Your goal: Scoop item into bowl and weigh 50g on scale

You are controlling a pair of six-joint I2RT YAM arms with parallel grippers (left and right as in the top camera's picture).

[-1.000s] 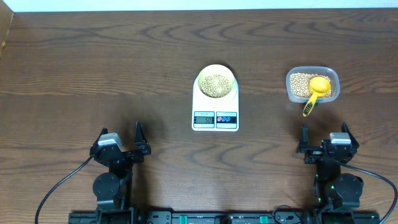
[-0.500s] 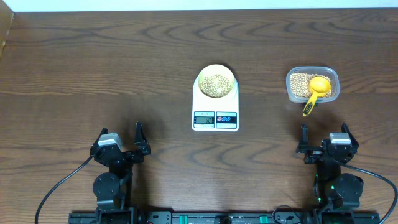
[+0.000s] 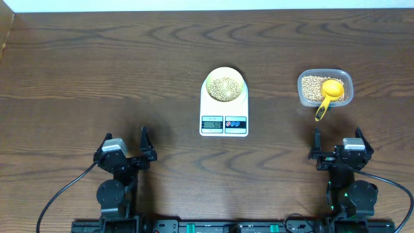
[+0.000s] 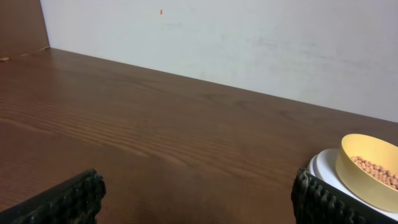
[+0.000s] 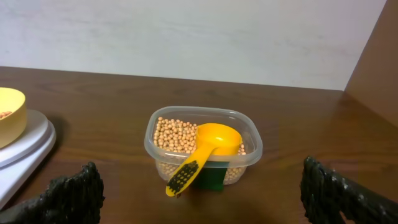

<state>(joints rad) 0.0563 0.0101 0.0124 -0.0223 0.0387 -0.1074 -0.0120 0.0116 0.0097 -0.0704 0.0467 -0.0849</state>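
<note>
The pale yellow bowl (image 3: 225,85) stands on the white scale (image 3: 224,109) at the table's middle and holds tan beans (image 3: 224,88). It also shows at the right edge of the left wrist view (image 4: 368,170) and at the left edge of the right wrist view (image 5: 10,113). More beans (image 3: 312,87) fill a clear tub (image 3: 325,88) at the right, with a yellow scoop (image 3: 328,94) resting in it, handle over the rim (image 5: 205,152). My left gripper (image 3: 129,153) and right gripper (image 3: 337,147) are open and empty near the front edge, the right one just in front of the tub.
A white wall runs along the table's far edge. A wooden panel stands at the table's far left corner (image 4: 22,28); another rises at the right in the right wrist view (image 5: 376,59). The tub has a green label on its front (image 5: 208,176).
</note>
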